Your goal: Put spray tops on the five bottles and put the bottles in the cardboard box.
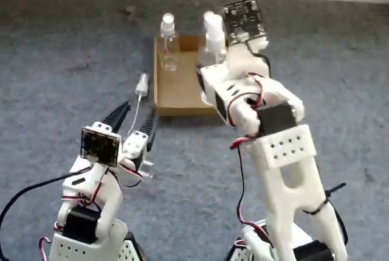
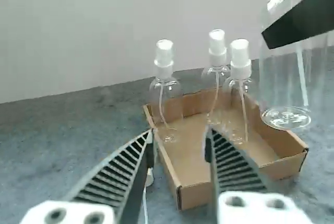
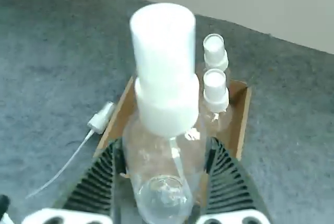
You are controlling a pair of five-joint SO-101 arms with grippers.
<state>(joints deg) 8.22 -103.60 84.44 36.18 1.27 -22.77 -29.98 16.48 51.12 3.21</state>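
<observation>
The right gripper (image 3: pixel 164 151) pinches a clear bottle (image 3: pixel 162 104) with its spray top on, holding it upright over the cardboard box (image 1: pixel 179 93), where three capped bottles (image 2: pixel 164 91) stand. The left gripper (image 2: pixel 178 135) hangs near the box, jaws spread and empty. A loose spray top (image 1: pixel 141 86) lies on the carpet (image 1: pixel 73 60) beside the box.

It looks like a makeshift robotics test bench: two white plastic arms (image 1: pixel 91 179) (image 1: pixel 285 151) with bare circuit boards (image 1: pixel 245 20) and loose red and black wires (image 1: pixel 240 188) stand on a grey felt-like cover (image 1: pixel 61 60) before a plain pale wall (image 2: pixel 104 25), with a box (image 1: pixel 182 100) and bottles (image 1: pixel 168 45) as props.
</observation>
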